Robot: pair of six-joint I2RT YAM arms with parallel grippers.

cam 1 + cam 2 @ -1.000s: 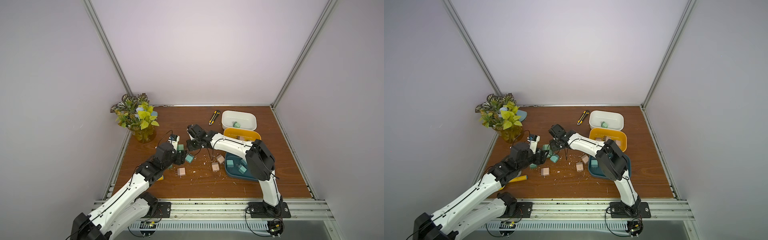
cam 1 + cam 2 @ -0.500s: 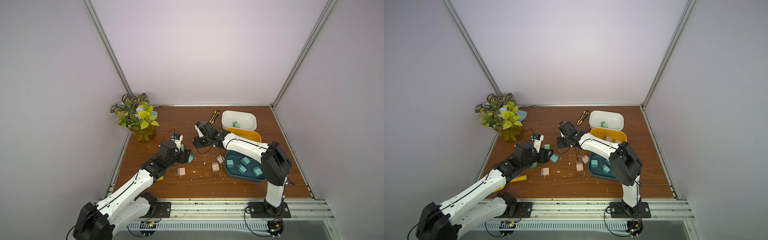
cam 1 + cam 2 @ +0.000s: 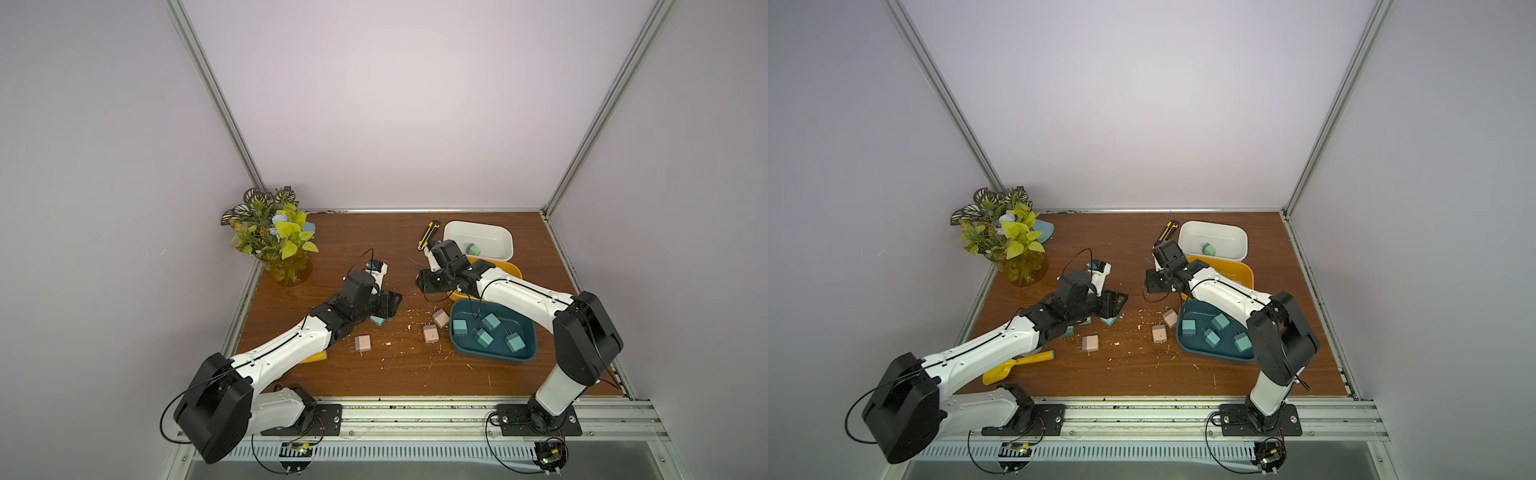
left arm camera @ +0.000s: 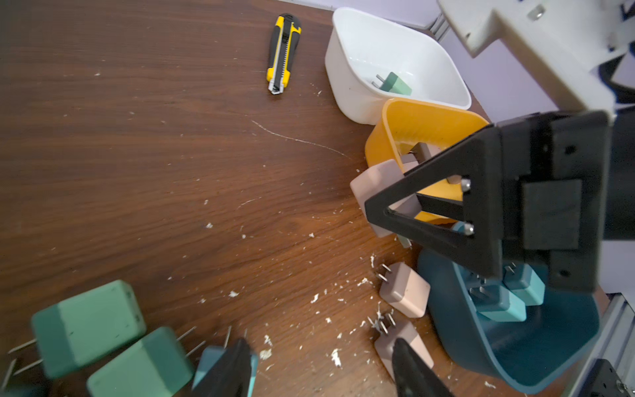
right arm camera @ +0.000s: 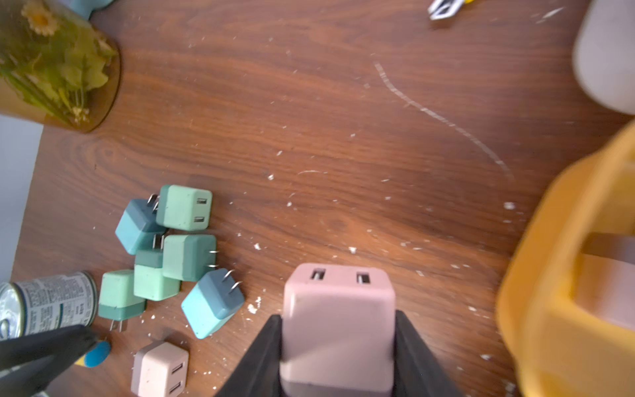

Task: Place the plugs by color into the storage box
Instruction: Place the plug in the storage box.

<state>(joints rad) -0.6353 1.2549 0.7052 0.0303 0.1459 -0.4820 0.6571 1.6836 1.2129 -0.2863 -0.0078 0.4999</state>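
Pink plug [image 5: 338, 343] sits clamped between the jaws of the right gripper [image 5: 337, 319], above the wooden table [image 5: 309, 120] and just beside the yellow tub [image 5: 549, 275]. The left gripper [image 4: 320, 347] hangs low, jaws apart with nothing between them, a teal plug [image 4: 208, 361] just beside one finger.

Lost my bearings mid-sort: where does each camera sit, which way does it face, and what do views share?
Top views: high above the arm bases, looking down at the table; left arm and right arm show whole.
Left wrist: on the left arm, facing the white bin and yellow bin; left gripper tips show, open.
Right wrist: on the right arm, facing down at loose plugs; right gripper shows, clamping a pink plug.
Shared: both wrist views show the yellow bin and that pink plug.
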